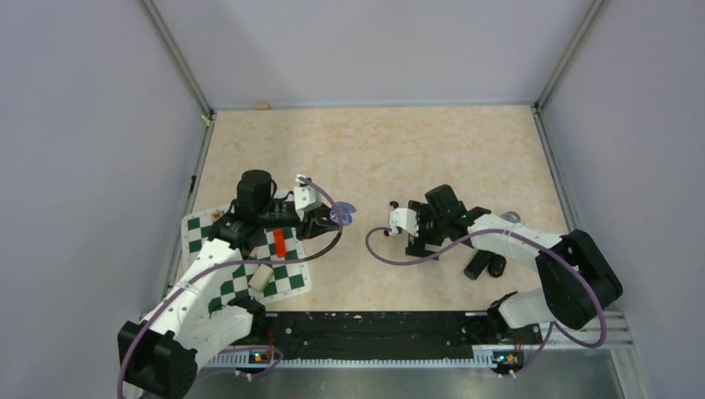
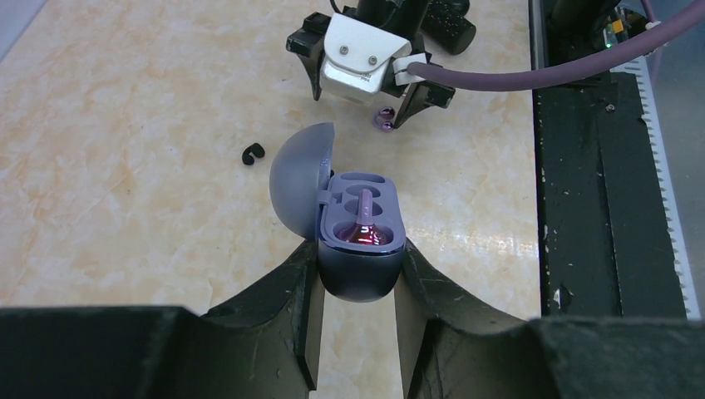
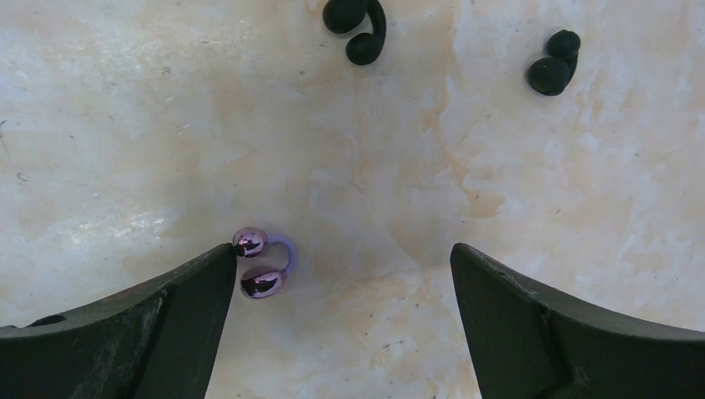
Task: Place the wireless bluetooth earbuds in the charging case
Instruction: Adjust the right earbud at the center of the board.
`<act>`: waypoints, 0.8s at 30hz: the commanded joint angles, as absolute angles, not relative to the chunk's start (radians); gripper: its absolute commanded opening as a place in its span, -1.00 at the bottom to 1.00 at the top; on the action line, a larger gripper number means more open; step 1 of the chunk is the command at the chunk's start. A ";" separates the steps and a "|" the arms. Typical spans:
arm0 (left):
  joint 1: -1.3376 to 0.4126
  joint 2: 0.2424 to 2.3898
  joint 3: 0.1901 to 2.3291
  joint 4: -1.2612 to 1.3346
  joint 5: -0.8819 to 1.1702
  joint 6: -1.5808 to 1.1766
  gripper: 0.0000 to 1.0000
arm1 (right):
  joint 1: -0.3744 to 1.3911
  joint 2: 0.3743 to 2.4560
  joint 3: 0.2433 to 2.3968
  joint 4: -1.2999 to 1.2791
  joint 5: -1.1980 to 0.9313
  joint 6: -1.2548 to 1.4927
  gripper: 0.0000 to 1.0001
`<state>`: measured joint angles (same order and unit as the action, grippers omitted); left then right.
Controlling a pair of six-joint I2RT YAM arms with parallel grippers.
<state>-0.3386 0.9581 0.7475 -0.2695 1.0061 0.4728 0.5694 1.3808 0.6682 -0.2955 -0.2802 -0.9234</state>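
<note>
In the lower left of the right wrist view, the loose earbud (image 3: 263, 264) lies on the table (image 3: 499, 166), touching or just beside the left-of-frame finger of the right gripper (image 3: 342, 258). That gripper's jaws are spread wide and hold nothing.

The earbud is a C-shaped clip: 2 glossy lilac beads joined by a thin curved bridge. Its long axis runs nearly up and down the frame. The bridge bulges right and the open side faces left, toward the finger.

It is probably very light, rigid and slick, and so apt to skid or flip under a sideways nudge. The safest hold is likely across the 2 beads, with the bridge left free.

At centre frame in the left wrist view, the left gripper (image 2: 357, 274) is clamped on the lower body of the charging case (image 2: 362, 208). The case's long axis runs bottom to top of the frame, and its wells face up. The lid (image 2: 298, 179) stands open to the left.

A seated earbud (image 2: 364, 218) appears to occupy 1 well.

2 black earbuds (image 3: 357, 29) lie well apart from the lilac one, along the top of the right wrist view.
</note>
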 commanded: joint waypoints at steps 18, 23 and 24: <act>-0.335 0.959 0.764 -0.230 1.037 0.472 -1.00 | 0.555 1.373 0.844 -0.352 -0.274 -0.660 0.98; -0.335 0.961 0.765 -0.230 1.038 0.471 -1.00 | 0.430 1.420 0.952 -0.491 -0.485 -0.618 0.93; -0.335 0.961 0.764 -0.229 1.037 0.470 -1.00 | 0.390 1.450 0.993 -0.530 -0.538 -0.614 0.88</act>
<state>-0.3386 0.9581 0.7475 -0.2695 1.0069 0.4725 0.4999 1.4132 0.8597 -0.3969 -0.3412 -0.6769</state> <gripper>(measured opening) 0.373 0.973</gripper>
